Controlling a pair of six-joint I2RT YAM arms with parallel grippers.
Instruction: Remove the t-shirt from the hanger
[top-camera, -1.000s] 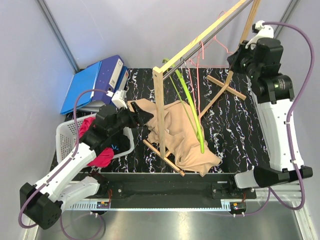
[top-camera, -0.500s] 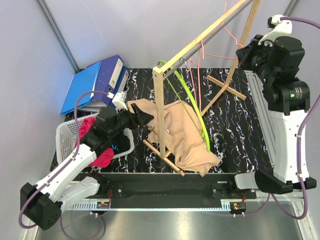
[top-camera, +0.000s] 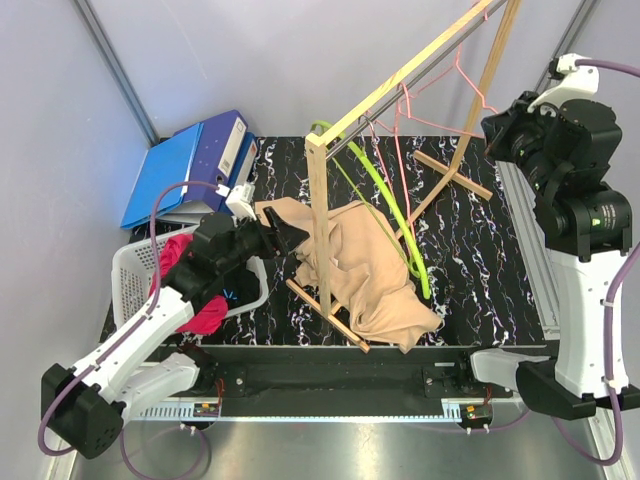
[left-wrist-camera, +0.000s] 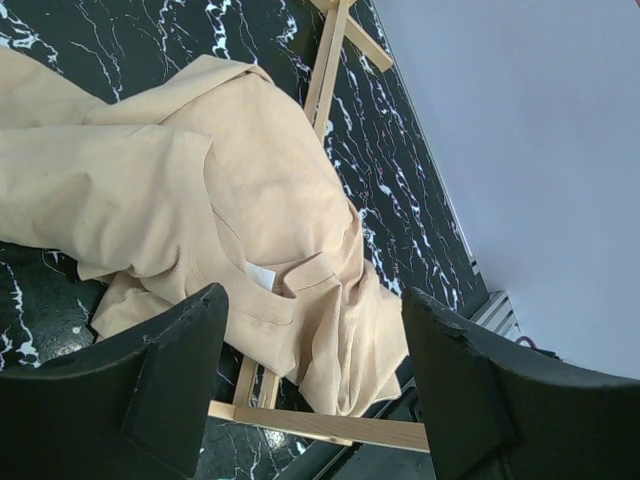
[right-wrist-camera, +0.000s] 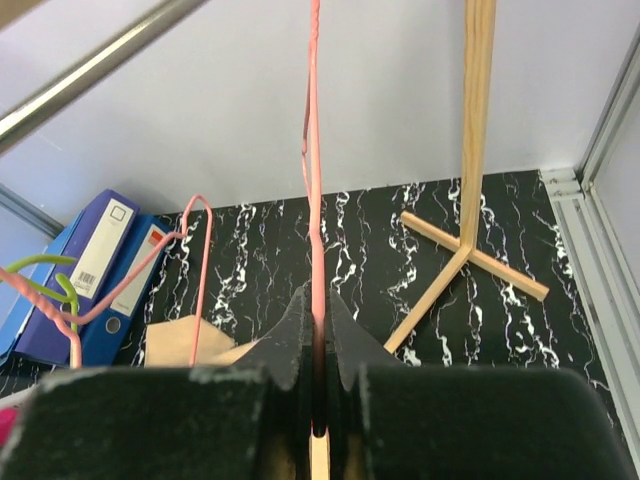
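The left arm (top-camera: 140, 330) is slanting low from its base at the near left corner, up and inward over the white basket (top-camera: 130, 270), with its wrist pointing right across the table (top-camera: 480, 250). The left fingers (top-camera: 288, 234) are standing wide apart with nothing between them, at the left edge of the tan t-shirt (top-camera: 365, 270). In the left wrist view the two black fingers are framing the shirt's collar and its white label, and whether they are touching the cloth I cannot tell. The t-shirt is lying crumpled in a heap on the black marbled table, draped over the foot bars of the wooden rack (top-camera: 318, 230) near the table's middle. The right arm (top-camera: 585, 280) is standing nearly upright at the right edge, its forearm rising tall and its wrist bending inward toward the rack's top rail (top-camera: 410, 68). The right fingers (top-camera: 492, 122) are pinching shut on the thin wire of the pink hanger (right-wrist-camera: 316, 270), which in the right wrist view is running straight up out of the closed pads. A green hanger (top-camera: 398, 212) is hanging from the rail and slanting down over the shirt; whether it is touching the cloth I cannot tell. A red cloth (top-camera: 180, 250) is sitting in the basket, and blue binders (top-camera: 190, 160) are lying at the far left corner
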